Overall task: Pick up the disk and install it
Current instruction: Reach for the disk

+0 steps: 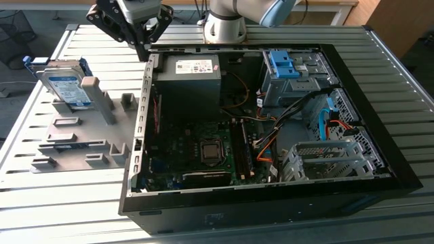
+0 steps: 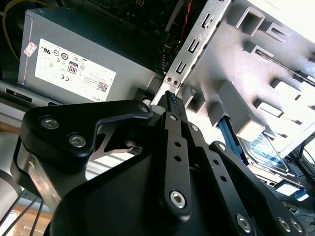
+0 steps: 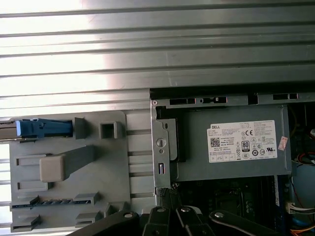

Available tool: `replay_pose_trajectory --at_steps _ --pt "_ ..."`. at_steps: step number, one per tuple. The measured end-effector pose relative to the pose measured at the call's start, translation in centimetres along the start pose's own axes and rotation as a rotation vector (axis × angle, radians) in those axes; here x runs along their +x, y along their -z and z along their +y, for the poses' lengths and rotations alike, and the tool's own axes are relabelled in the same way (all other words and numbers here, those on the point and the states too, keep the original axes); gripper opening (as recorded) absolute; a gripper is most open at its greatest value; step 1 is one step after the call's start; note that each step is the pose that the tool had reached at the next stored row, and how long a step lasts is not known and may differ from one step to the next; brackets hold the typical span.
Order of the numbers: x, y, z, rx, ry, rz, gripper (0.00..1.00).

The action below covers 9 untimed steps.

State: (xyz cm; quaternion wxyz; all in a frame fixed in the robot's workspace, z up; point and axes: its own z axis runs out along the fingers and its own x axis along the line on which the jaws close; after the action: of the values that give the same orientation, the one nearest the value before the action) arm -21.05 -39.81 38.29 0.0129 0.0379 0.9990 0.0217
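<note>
The disk (image 1: 66,85) is a silver hard drive with a white-and-blue label and blue rails. It leans on edge in a grey holder plate (image 1: 81,137) at the exterior view's left, beside the open computer case (image 1: 379,152). My gripper (image 1: 144,50) hangs above the case's back left corner, to the right of the disk and well apart from it. Its fingers (image 2: 170,101) are shut together with nothing between them. The first wrist view shows the disk's blue rail (image 3: 43,128) edge-on, with the gripper (image 3: 170,192) over the case's corner. In the second wrist view the disk (image 2: 266,152) lies beyond the holder's posts.
Inside the case sit a grey power-supply box (image 1: 193,68) with a white sticker, a drive cage with a blue latch (image 1: 281,63), a motherboard (image 1: 203,150), orange and black cables (image 1: 271,137), and a metal bay frame (image 1: 332,157). Grey posts (image 1: 101,99) rise from the holder plate. The slatted metal table (image 1: 68,203) surrounds everything.
</note>
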Motion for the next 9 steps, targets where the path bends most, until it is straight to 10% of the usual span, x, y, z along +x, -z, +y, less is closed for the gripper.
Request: replay_pose_trajectory --at_steps 9 --pt "0.01 -0.01 0.0 -0.0001 0.0 -0.0001 0.11"
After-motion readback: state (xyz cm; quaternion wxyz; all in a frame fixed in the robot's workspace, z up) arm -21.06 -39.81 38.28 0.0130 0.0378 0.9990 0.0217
